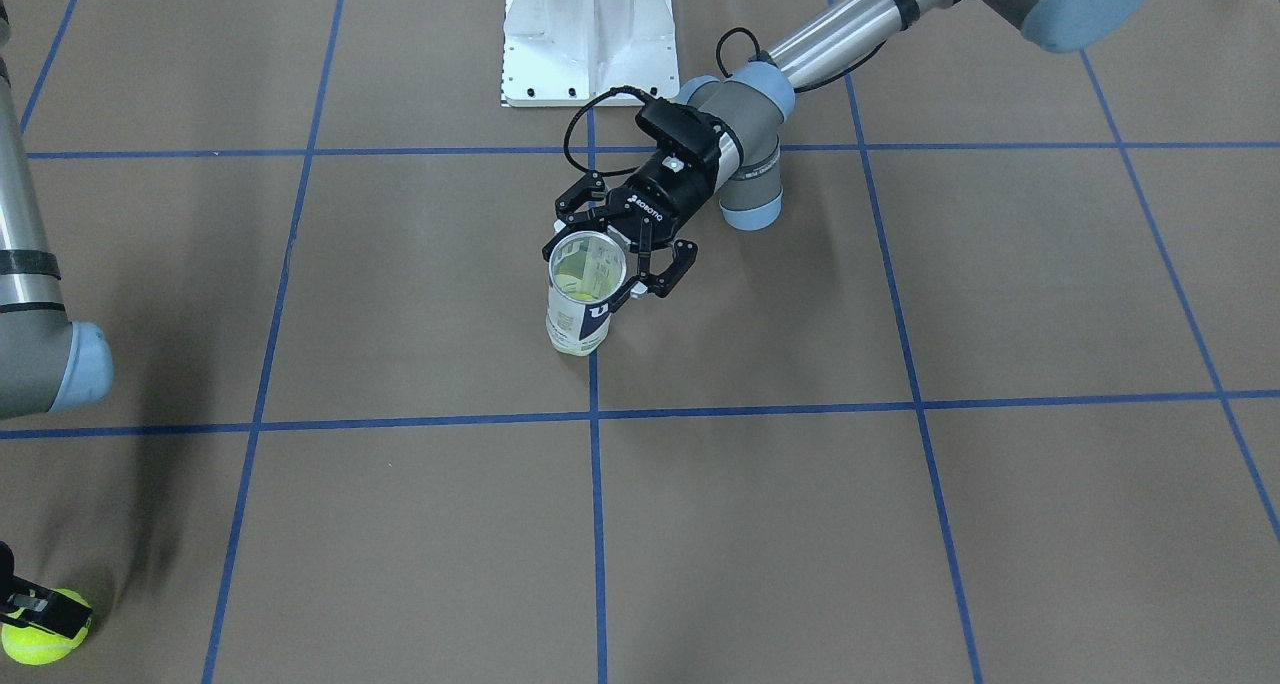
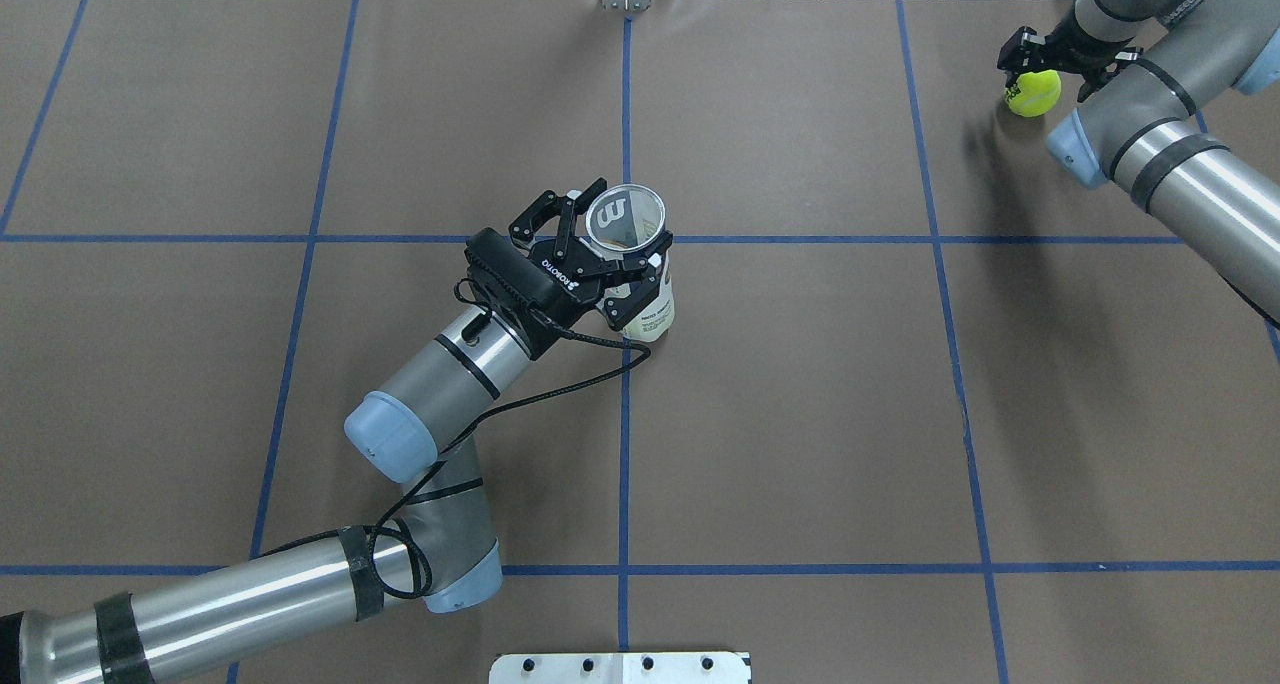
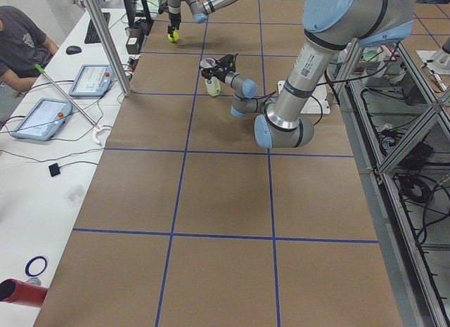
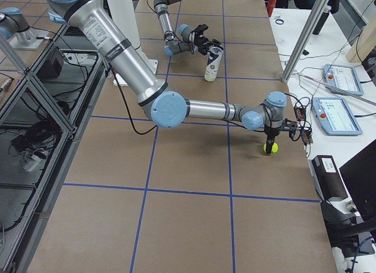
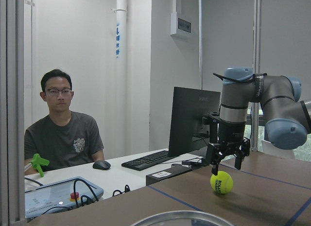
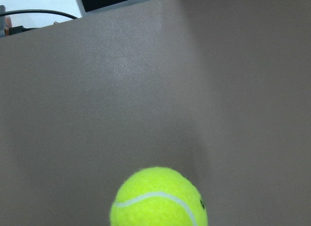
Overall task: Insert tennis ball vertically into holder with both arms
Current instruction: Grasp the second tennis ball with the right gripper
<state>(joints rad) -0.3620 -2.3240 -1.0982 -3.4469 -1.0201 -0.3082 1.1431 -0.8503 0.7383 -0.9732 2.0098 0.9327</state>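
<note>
Clear plastic holder (image 2: 634,264) stands upright near the table centre, just off the crossing of two blue tape lines (image 2: 800,239), its open mouth facing up. A ball already lies inside it, low down, as the front-facing view shows.

Left gripper (image 2: 612,254) is clamped on the holder from the side, just below the metal rim, one finger on each side of the holder. The long axis of the holder is vertical.

Right gripper (image 2: 1040,64) sits at the far corner of the table on the robot's right, directly above the tennis ball (image 2: 1033,93). Its fingers straddle the top of the ball. The ball rests on or just off the table; the fingers have not yet closed on it.

Key relation: ball and holder are well apart. The holder mouth lies toward the table centre from the right gripper, and it opens upward. The right arm is the nearer one to the ball. A likely requirement is a lift above rim height, then a straight descent along the vertical axis.
</note>
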